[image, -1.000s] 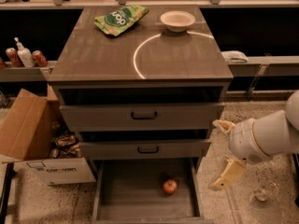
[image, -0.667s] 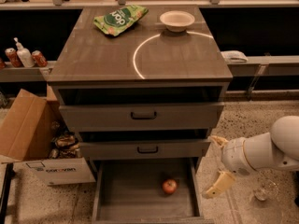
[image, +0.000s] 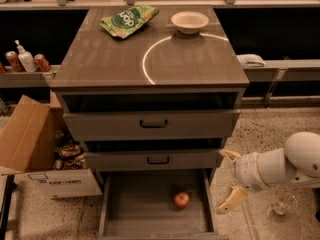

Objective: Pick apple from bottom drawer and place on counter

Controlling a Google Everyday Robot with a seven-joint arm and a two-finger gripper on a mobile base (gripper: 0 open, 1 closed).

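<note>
Gripper: your gripper (image: 228,178) hangs just off the cabinet's (image: 100,129) lower right front corner, outside it and above the floor.
Fingers: the two tan fingers (image: 232,200) stand spread wide, one above the other, with nothing between them.
Arm: the white arm (image: 285,166) comes in from the cabinet's right side.
Apple: you see the apple (image: 181,199) lying on the floor of the bottom drawer (image: 140,211), right of its middle, stem up, clear of the walls and apart from your gripper.
Bottom drawer: pulled well out of the cabinet's base, and only the apple lies in it.
Upper drawers: the top drawer (image: 200,126) and middle drawer (image: 115,160) of the cabinet each sit a little way out, black handles facing you.
Counter: the counter (image: 100,64) is the cabinet's top, marked with a white arc (image: 146,59).
Bowl: a white bowl (image: 189,21) stands at the cabinet's back right, touching the arc's far end.
Bag: a green bag (image: 129,20) lies at the cabinet's back left.
Box: an open cardboard box (image: 30,144) stands on the floor against the cabinet's left side.
Shelf: two red cans (image: 42,62) and a pump bottle (image: 25,59) stand left of the cabinet.
Glass: a clear glass (image: 285,203) sits on the floor right of the cabinet, under your arm.
</note>
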